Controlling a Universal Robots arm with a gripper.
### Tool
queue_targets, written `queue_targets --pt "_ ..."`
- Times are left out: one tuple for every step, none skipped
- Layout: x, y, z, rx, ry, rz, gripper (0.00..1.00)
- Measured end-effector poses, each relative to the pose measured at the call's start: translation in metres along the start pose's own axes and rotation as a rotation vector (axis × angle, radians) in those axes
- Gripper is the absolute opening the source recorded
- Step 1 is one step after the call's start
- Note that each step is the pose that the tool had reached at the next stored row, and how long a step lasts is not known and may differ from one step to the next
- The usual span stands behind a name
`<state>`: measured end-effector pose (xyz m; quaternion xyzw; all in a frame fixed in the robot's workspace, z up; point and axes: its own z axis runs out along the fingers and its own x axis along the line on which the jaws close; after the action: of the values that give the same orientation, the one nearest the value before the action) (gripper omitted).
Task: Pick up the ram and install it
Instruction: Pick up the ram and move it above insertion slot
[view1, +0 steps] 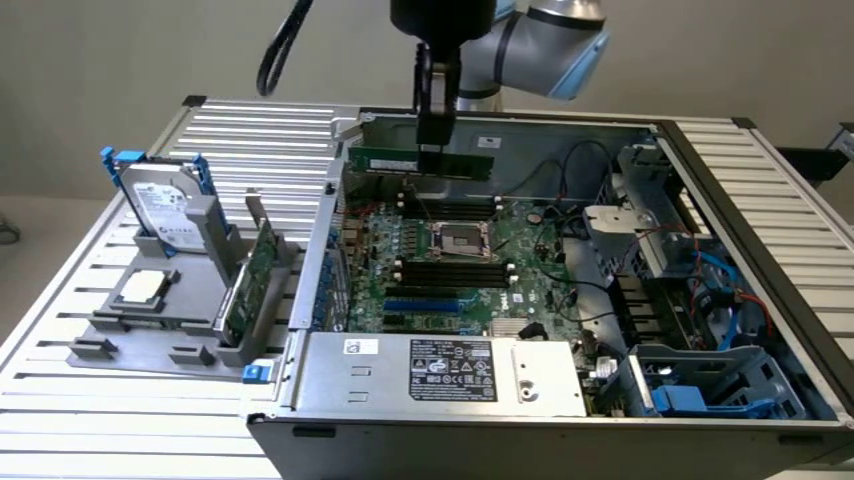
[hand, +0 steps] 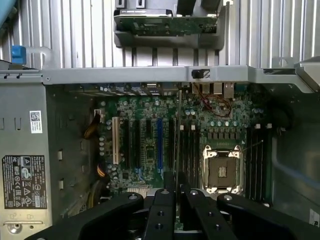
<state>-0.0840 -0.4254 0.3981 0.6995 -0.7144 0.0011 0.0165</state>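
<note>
The gripper (view1: 435, 146) is clamped on the ram (view1: 400, 162), which is gripped mid-length on its upper edge and held level above the motherboard (view1: 534, 270) in the open computer case (view1: 534, 448). The stick is judged light, stiff and fragile at its chips and contacts. Printing on the power supply label (view1: 454, 370) cannot be read.

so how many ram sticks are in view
1: the ram stick, held in the tool above the motherboard. The black slots on it look empty, but others may be hidden.
</note>
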Motion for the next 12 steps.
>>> queue_targets --pt "-0.003 -0.0033 0.0014 0.0 0.0003 0.0 0.14" --pt "-0.006 -0.0067 0.0027 0.0001 0.0004 0.0 0.14" --pt "-0.01 -0.0101 0.0041 0.0001 0.0005 0.0 0.14" --pt "-0.013 -0.0135 0.0054 0.0001 0.0005 0.0 0.14" --pt "-0.015 -0.0169 0.0066 0.0 0.0005 0.0 0.14" --pt "-0.018 -0.0203 0.0079 0.0 0.0005 0.0 0.14" --pt "-0.021 -0.0237 0.0093 0.0001 0.0004 0.0 0.14" --pt "-0.023 -0.027 0.0106 0.0 0.0006 0.0 0.14" --pt "-0.025 -0.0308 0.0121 0.0001 0.0005 0.0 0.14" --pt "-0.027 -0.0346 0.0133 0.0 0.0006 0.0 0.14" --pt "-0.029 -0.0385 0.0145 0.0001 0.0006 0.0 0.14" --pt "-0.031 -0.0424 0.0157 0.0 0.0006 0.0 0.14"
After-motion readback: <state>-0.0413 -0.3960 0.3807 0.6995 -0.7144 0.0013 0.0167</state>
